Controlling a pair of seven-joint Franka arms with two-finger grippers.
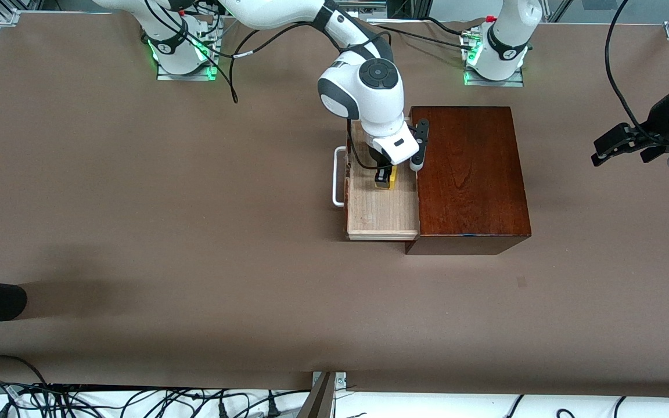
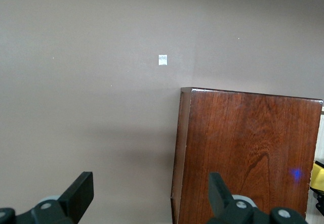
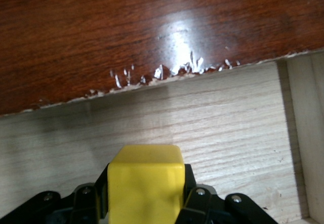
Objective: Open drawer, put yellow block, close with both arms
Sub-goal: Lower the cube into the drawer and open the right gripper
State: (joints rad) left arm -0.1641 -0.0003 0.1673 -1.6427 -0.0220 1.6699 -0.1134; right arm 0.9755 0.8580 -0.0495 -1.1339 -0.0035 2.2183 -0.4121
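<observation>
Yellow block (image 3: 146, 183) in right gripper (image 1: 385, 177) (over open drawer (image 1: 378, 212))

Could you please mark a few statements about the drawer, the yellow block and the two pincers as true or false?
1. The pale light-wood drawer stands pulled out of the glossy dark mahogany box. True.
2. The small bright yellow cube lies on the brown table. False: the right pincer grips it over the drawer.
3. The left pincer is shut on the white bar handle. False: it is open, holds nothing and waits above the table at the left arm's end.
4. The drawer's tray holds no other item that can be seen. True.
</observation>
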